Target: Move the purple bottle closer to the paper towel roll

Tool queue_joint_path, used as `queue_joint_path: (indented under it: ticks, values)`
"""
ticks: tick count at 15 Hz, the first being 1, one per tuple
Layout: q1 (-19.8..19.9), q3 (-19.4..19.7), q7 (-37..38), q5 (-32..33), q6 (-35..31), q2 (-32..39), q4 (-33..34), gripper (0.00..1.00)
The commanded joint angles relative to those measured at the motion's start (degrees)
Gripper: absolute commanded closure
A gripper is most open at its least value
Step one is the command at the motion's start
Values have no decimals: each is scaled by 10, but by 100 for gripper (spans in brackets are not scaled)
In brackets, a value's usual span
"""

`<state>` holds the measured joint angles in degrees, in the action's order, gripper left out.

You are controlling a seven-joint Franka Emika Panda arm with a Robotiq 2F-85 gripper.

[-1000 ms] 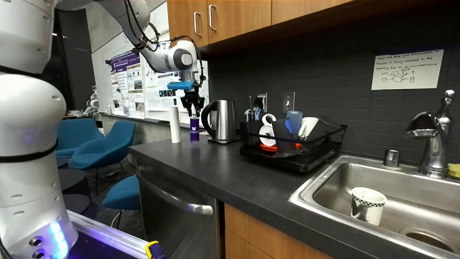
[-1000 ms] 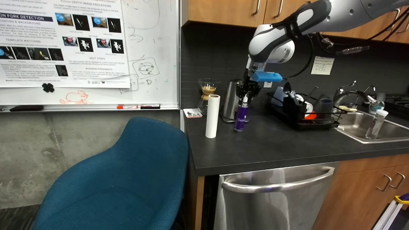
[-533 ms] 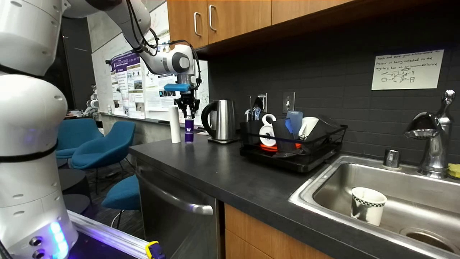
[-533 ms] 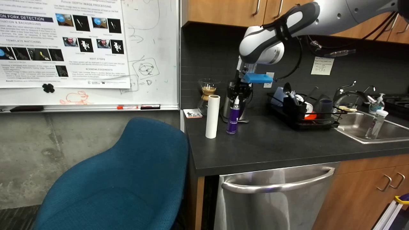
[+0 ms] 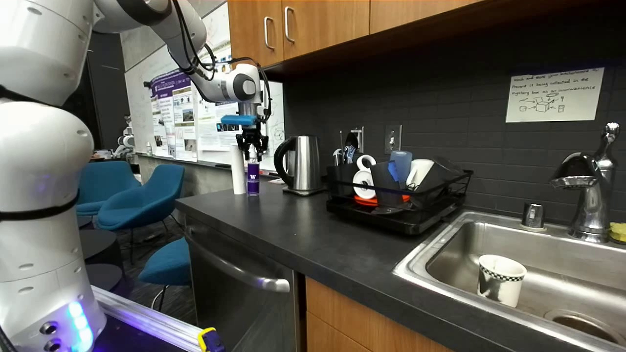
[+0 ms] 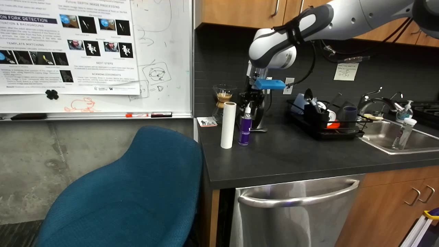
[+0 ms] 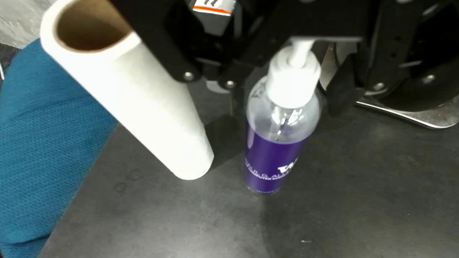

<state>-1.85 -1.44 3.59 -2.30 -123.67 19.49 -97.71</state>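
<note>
The purple bottle (image 5: 253, 182) stands upright on the dark counter, just beside the white paper towel roll (image 5: 238, 171). Both also show in an exterior view, the bottle (image 6: 245, 130) right of the roll (image 6: 228, 127) with a narrow gap between them. In the wrist view the clear-shouldered bottle (image 7: 270, 157) with its white pump is right of the roll (image 7: 150, 104). My gripper (image 7: 286, 102) has its black fingers on both sides of the bottle's upper part. It is opening to let go of the bottle. The bottle's base rests on the counter.
A steel kettle (image 5: 305, 164) stands right behind the bottle. A black dish rack (image 5: 415, 222) and a sink (image 5: 440, 239) lie farther right. A glass coffee maker (image 6: 223, 97) stands behind the roll. The counter's end (image 6: 205, 157) is close, with a blue chair (image 6: 147, 178) beyond it.
My gripper and the bottle have moved together toward the paper towel roll and slightly lower. The bottle was a little tilted and now stands straighter. The roll has not moved.
</note>
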Motion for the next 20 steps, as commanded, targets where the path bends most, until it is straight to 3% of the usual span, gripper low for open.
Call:
queue_joint_path:
  ticks: [1, 2, 4, 20]
  values:
    - [-4, 0, 2, 5, 26, 11, 26, 13]
    - [-5, 0, 2, 6, 27, 11, 25, 5]
    - [-6, 1, 4, 7, 31, 8, 23, 0]
    - [-20, 1, 34, 54, 41, -64, -33, 0]
